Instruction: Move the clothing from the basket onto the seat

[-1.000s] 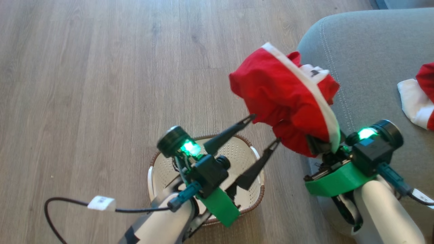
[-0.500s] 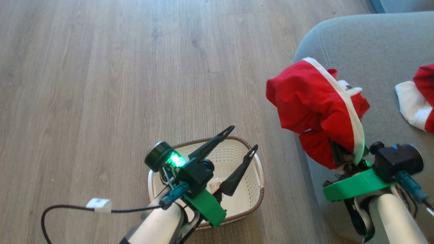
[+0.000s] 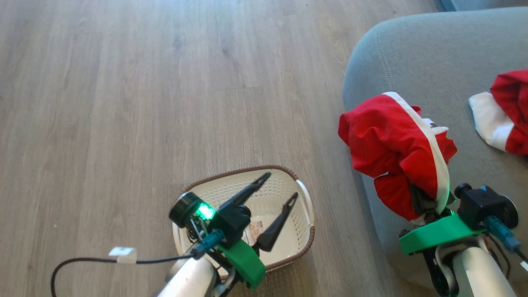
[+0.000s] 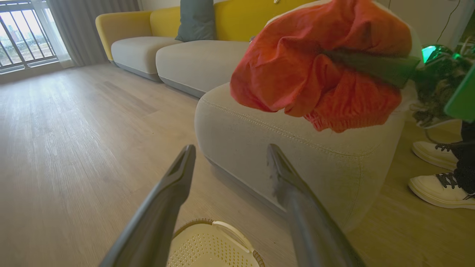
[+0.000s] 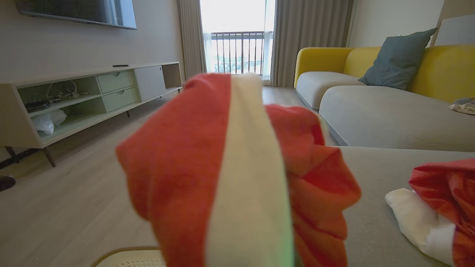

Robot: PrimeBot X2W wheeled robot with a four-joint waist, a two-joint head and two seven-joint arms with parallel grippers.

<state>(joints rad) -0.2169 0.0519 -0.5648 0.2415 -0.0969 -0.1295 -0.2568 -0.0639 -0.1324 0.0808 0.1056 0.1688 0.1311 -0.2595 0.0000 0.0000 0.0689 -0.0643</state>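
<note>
**Two red garments: one in the right claw over the seat corner, one lying on the seat**

Two red garments with white trim are in view. The held garment (image 3: 392,144) is bunched up and clamped in the right claw (image 3: 420,198), whose fingers are closed on its lower end and mostly buried in the cloth. In the head view its long axis runs from the claw up and to the left. A white band (image 3: 429,144) follows that line along its right side. It hangs over the rounded corner of the one grey seat (image 3: 433,53); I cannot tell whether the cloth touches the cushion.

The second garment (image 3: 505,115) lies on the seat to the right, well apart from the first and cut by the picture's edge. Its white cuff (image 3: 486,119) points left, toward the held piece.

One cream basket (image 3: 214,194) with a brown rim sits on the wooden floor (image 3: 123,103) just left of the seat. Its long axis runs roughly left to right, and its perforated sides and paper label (image 3: 253,229) are showing.

Above the basket hangs the left claw (image 3: 281,185), its two fingers spread wide apart and gripping nothing, pointing up and to the right in the head view.

In the left wrist view, two pale shoes (image 4: 434,155) of a person stand on the floor to the right of the seat. A yellow sofa (image 4: 122,26) is behind.
</note>
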